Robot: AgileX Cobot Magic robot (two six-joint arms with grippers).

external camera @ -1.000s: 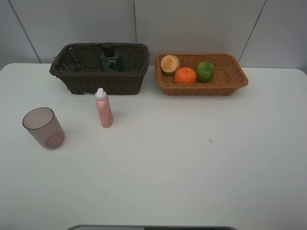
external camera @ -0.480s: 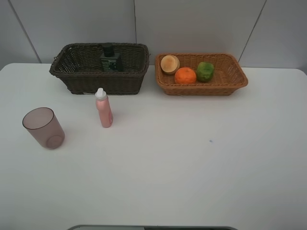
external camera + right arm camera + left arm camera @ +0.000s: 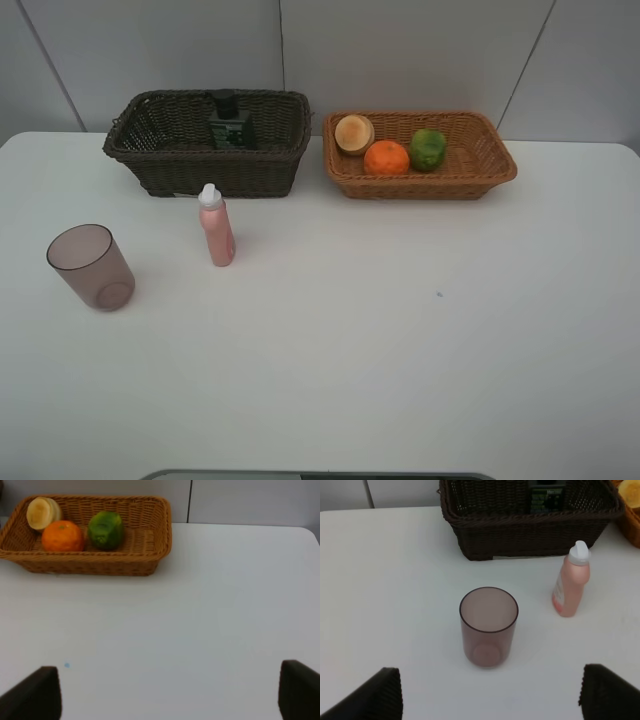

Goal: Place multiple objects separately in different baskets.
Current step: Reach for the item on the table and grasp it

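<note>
Standing upright on the white table (image 3: 400,350), the pink bottle (image 3: 216,228) has its long axis vertical and its white cap pointing up. From the high camera it sits toward 10 o'clock of the table's middle, just in front of the dark brown basket (image 3: 160,165). The mauve cup (image 3: 90,266) stands mouth-up out at 9 o'clock, apart from the bottle.

Both baskets lie with their long sides running 9 to 3 along the far edge, the dark one at 11 and the light tan basket (image 3: 480,165) at 1. The dark green bottle (image 3: 230,125) stands cap-up inside the dark basket, near its far wall. The peach-like fruit (image 3: 354,133), the orange (image 3: 386,158) and the green fruit (image 3: 427,149) sit close together in the tan basket's 9 o'clock half.

Only the wrist cameras catch the grippers. The left gripper (image 3: 492,695) has its fingers spread wide and empty, facing the cup. The right gripper (image 3: 167,692) is likewise spread and empty, over bare table and facing the tan basket.
</note>
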